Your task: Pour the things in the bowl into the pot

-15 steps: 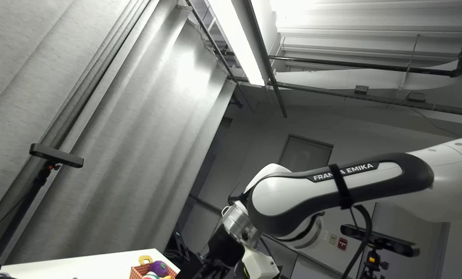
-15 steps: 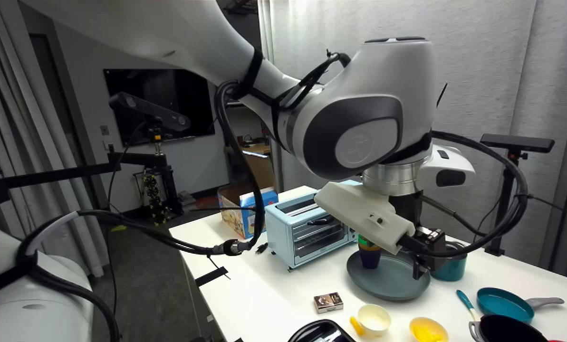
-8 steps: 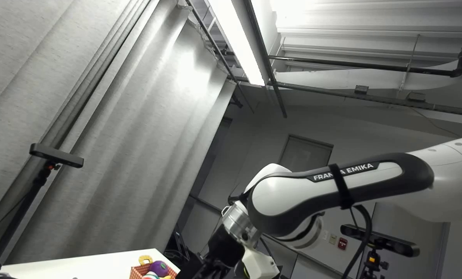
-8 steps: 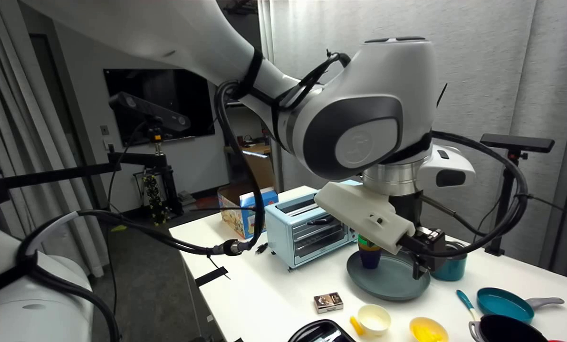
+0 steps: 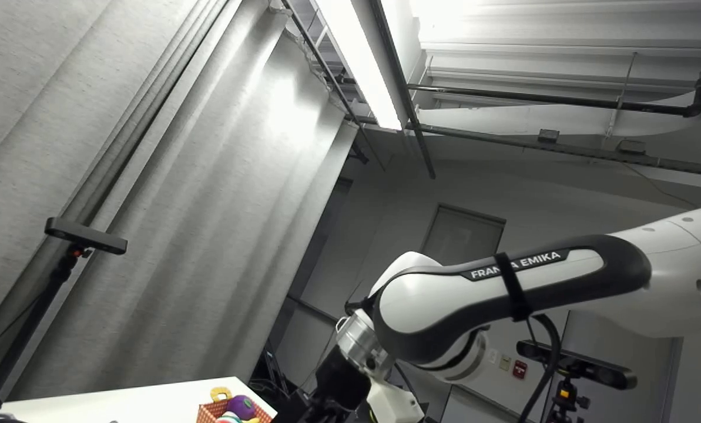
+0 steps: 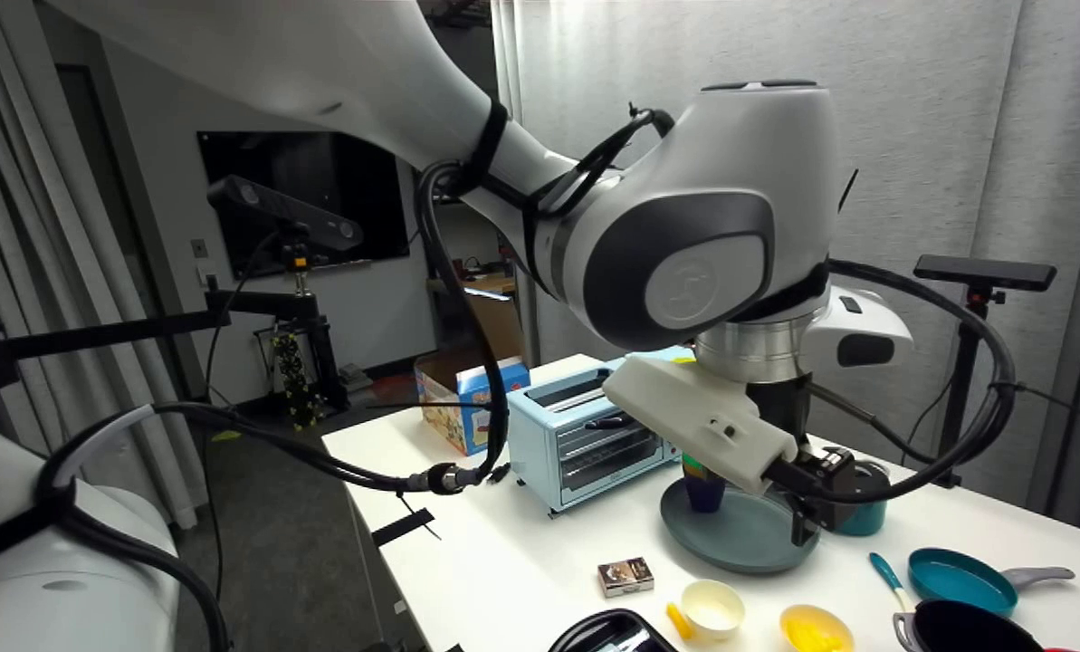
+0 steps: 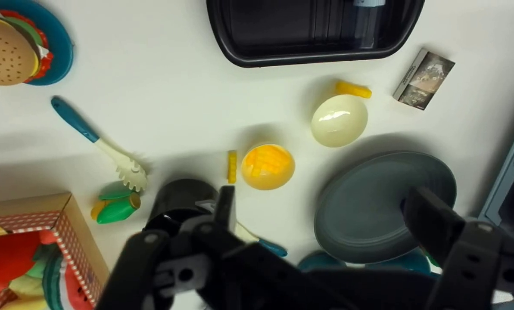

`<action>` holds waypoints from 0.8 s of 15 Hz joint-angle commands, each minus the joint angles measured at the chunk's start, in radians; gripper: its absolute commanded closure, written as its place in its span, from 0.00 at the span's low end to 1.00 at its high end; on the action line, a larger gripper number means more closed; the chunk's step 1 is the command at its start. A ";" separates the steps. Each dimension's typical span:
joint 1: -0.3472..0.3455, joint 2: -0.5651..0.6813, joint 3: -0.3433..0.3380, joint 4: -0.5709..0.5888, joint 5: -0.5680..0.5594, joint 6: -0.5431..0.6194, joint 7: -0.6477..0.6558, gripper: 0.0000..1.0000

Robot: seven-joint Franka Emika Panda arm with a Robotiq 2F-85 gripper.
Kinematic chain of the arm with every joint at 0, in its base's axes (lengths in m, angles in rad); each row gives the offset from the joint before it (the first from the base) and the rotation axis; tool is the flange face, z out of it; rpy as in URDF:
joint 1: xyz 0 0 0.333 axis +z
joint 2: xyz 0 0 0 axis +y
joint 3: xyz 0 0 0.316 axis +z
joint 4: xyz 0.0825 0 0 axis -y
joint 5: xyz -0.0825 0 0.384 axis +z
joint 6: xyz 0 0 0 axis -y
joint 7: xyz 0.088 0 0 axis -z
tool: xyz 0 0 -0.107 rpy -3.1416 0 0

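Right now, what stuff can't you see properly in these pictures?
Pot: cut by the bottom edge in an exterior view; partly behind the gripper in the wrist view.
Black tray: cut off by the top edge, wrist view.
Checked basket: cut off by left and bottom edges, wrist view.
Little box: writing too tiny to read, wrist view.

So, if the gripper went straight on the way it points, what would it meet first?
Pointing down, the gripper would probably meet the bowl of yellow pieces or the white tabletop beside it first; the gray plate also lies near that line, and depth is unclear.
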 commanded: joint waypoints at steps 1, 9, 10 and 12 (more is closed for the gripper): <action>-0.021 0.063 0.004 0.018 -0.007 -0.003 -0.012 0.00; -0.035 0.249 0.003 0.057 0.029 0.031 -0.037 0.00; -0.037 0.279 0.005 0.064 0.036 0.055 -0.040 0.00; -0.041 0.335 0.012 0.083 0.056 0.102 -0.040 0.00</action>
